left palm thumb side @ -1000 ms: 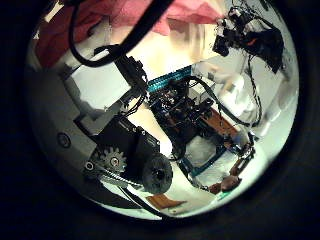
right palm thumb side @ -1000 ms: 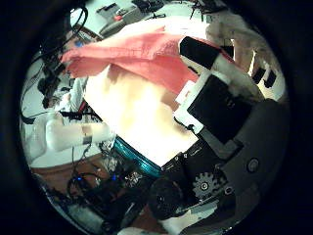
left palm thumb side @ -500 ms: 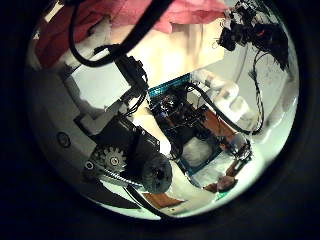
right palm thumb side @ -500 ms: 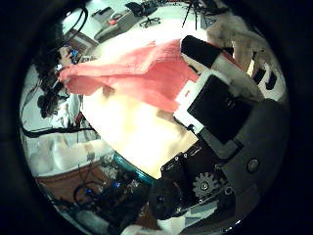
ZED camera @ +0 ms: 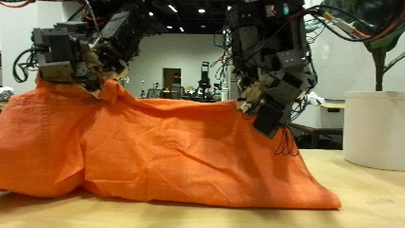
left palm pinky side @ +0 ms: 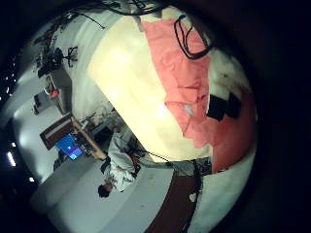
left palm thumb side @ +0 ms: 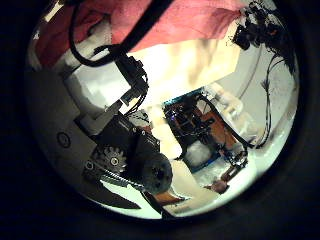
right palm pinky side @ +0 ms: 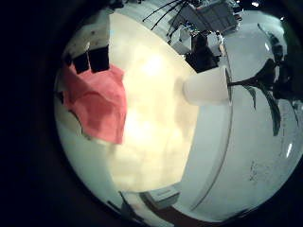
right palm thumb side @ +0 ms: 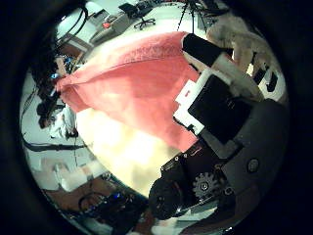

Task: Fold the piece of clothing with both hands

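Note:
An orange piece of clothing [ZED camera: 164, 152] hangs as a wide sheet between both hands, its lower edge resting on the pale table [ZED camera: 367, 204]. My left hand [ZED camera: 76, 57] pinches one upper corner. My right hand [ZED camera: 272, 81] is curled on the other upper edge, which sits lower. The cloth [right palm thumb side: 137, 83] fills much of the right thumb side view, close to that palm, beside the hand's own fingers [right palm thumb side: 220, 103]. In the left little finger side view the cloth [left palm pinky side: 190, 73] lies spread over the table with dark fingertips [left palm pinky side: 225, 105] on it. It also shows as cloth [left palm thumb side: 180, 18] and cloth [right palm pinky side: 95, 99].
A white round pot [ZED camera: 376, 128] with a plant stands on the table beside my right hand, seen again as the pot [right palm pinky side: 204, 87]. Bare tabletop [right palm pinky side: 156, 123] stretches past the cloth. Room clutter lies beyond the table.
The cloth now spreads wider and fills far more of the right thumb side view. In the left thumb side view it reaches further across. Both cameras have shifted.

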Motion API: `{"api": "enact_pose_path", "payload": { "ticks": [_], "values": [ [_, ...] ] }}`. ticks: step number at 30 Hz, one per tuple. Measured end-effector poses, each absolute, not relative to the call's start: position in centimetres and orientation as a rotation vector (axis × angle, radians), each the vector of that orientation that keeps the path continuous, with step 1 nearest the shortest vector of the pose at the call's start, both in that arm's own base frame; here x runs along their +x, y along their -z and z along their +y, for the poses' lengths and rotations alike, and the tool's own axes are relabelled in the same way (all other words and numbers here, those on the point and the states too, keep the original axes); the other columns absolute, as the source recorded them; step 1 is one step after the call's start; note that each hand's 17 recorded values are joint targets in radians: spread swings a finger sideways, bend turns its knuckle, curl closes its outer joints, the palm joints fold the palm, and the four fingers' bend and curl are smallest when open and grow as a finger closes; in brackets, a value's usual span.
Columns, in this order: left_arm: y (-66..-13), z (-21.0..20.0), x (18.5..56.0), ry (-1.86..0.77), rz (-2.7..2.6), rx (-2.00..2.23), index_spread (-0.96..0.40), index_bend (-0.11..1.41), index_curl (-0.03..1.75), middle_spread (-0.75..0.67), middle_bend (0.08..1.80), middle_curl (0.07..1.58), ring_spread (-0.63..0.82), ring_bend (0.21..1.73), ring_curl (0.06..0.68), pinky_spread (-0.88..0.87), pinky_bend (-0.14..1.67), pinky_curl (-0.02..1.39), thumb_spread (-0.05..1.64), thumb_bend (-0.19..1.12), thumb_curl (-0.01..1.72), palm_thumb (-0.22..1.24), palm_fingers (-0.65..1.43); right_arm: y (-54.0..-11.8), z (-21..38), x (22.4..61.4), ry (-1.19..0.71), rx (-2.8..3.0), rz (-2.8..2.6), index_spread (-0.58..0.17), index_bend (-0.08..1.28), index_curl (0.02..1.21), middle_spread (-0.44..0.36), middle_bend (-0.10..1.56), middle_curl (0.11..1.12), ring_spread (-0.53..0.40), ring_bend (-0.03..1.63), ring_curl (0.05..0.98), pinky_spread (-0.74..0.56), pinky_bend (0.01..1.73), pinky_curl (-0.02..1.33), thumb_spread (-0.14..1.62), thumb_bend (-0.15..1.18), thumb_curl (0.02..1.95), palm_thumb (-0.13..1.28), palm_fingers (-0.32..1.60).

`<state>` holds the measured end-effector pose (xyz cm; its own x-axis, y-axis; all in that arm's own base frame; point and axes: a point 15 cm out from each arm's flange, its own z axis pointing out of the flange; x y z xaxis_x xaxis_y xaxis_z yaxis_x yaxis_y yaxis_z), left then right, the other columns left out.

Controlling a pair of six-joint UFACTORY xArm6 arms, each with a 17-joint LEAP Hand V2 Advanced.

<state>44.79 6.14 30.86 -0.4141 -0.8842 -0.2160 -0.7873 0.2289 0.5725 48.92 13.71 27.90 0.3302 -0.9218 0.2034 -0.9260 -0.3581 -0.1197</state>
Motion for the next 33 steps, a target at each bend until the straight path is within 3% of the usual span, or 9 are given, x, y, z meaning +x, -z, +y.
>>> {"api": "enact_pose_path", "payload": {
  "ticks": [8, 11, 14, 20, 24, 25, 27, 30, 33],
  "values": [
    [-26.2, 6.5, 49.1, 0.926, -2.382, 1.702, -0.63, 0.18, 1.44, -0.63, 0.82, 1.11, -0.47, 1.29, 0.566, -0.67, 1.06, 0.65, 0.96, -0.04, 0.54, 0.72, 0.83, -23.9, 15.2, 52.7, -0.35, 2.489, -1.85, -0.254, 1.06, 0.86, -0.118, 1.36, 0.67, -0.196, 1.42, 0.631, -0.24, 1.29, 0.73, 1.07, -0.01, 0.83, 1.1, 1.17],
    [-25.3, 6.5, 50.6, 0.884, -2.404, 1.763, -0.62, 0.18, 1.44, -0.63, 0.84, 1.12, -0.47, 1.27, 0.568, -0.67, 1.02, 0.66, 0.98, -0.03, 0.53, 0.69, 0.72, -22.8, 15.2, 54.0, -0.34, 2.463, -1.876, -0.257, 1.05, 0.86, -0.118, 1.36, 0.67, -0.198, 1.42, 0.633, -0.24, 1.29, 0.74, 1.1, -0.03, 0.82, 1.02, 1.15],
    [-24.3, 6.0, 52.4, 0.785, -2.434, 1.827, -0.59, 0.19, 1.43, -0.61, 0.82, 1.13, -0.46, 1.25, 0.573, -0.65, 0.93, 0.66, 1.0, -0.03, 0.52, 0.68, 0.52, -22.2, 15.5, 55.7, -0.336, 2.449, -1.902, -0.265, 1.01, 0.85, -0.125, 1.33, 0.66, -0.201, 1.41, 0.627, -0.24, 1.3, 0.74, 1.17, -0.05, 0.75, 0.88, 1.13],
    [-22.8, 6.5, 53.7, 0.688, -2.367, 1.98, -0.52, 0.16, 1.35, -0.52, 0.75, 1.11, -0.38, 1.15, 0.563, -0.55, 0.82, 0.66, 1.07, -0.03, 0.5, 0.65, 0.24, -21.1, 15.0, 57.7, -0.335, 2.405, -1.969, -0.308, 0.82, 0.81, -0.144, 1.2, 0.61, -0.216, 1.4, 0.605, -0.28, 1.3, 0.72, 1.37, -0.01, 0.6, 0.78, 1.05],
    [-22.2, 7.2, 54.9, 0.611, -2.342, 2.074, -0.34, 0.06, 1.18, -0.32, 0.46, 1.0, -0.2, 1.03, 0.531, -0.38, 0.8, 0.67, 1.1, -0.02, 0.48, 0.64, -0.18, -21.3, 14.4, 59.1, -0.37, 2.418, -2.012, -0.343, 0.55, 0.75, -0.165, 1.06, 0.57, -0.237, 1.41, 0.587, -0.35, 1.33, 0.69, 1.44, -0.01, 0.52, 0.73, 0.89],
    [-22.2, 7.4, 55.0, 0.601, -2.333, 2.095, -0.29, 0.07, 1.13, -0.26, 0.4, 0.96, -0.15, 0.99, 0.512, -0.33, 0.78, 0.66, 1.11, -0.02, 0.48, 0.64, -0.18, -21.4, 14.1, 59.4, -0.379, 2.419, -2.023, -0.341, 0.4, 0.73, -0.166, 0.98, 0.56, -0.245, 1.43, 0.593, -0.41, 1.36, 0.69, 1.46, -0.02, 0.5, 0.7, 0.71],
    [-22.4, 8.0, 55.3, 0.579, -2.311, 2.142, -0.17, 0.07, 1.03, -0.12, 0.31, 0.88, -0.02, 0.9, 0.465, -0.18, 0.7, 0.63, 1.12, -0.02, 0.47, 0.62, -0.21, -22.3, 13.9, 59.9, -0.405, 2.429, -2.042, -0.352, 0.26, 0.69, -0.172, 0.92, 0.55, -0.26, 1.42, 0.579, -0.46, 1.37, 0.67, 1.48, -0.02, 0.45, 0.67, 0.62],
    [-23.4, 8.8, 55.3, 0.545, -2.282, 2.205, 0.0, 0.07, 0.88, 0.13, 0.18, 0.77, 0.22, 0.76, 0.395, 0.14, 0.6, 0.57, 1.14, -0.02, 0.46, 0.61, -0.28, -24.7, 13.5, 60.6, -0.46, 2.448, -2.081, -0.375, 0.17, 0.6, -0.167, 0.81, 0.51, -0.278, 1.34, 0.531, -0.51, 1.35, 0.61, 1.51, -0.01, 0.4, 0.63, 0.56],
    [-24.8, 9.5, 55.3, 0.512, -2.262, 2.255, 0.12, 0.07, 0.74, 0.31, 0.14, 0.66, 0.37, 0.68, 0.345, 0.33, 0.54, 0.51, 1.16, -0.02, 0.45, 0.6, -0.26, -28.7, 11.8, 61.0, -0.537, 2.449, -2.147, -0.39, 0.23, 0.6, -0.156, 0.79, 0.51, -0.28, 1.25, 0.495, -0.46, 1.21, 0.57, 1.52, -0.01, 0.36, 0.61, 0.46]
  ]
}}
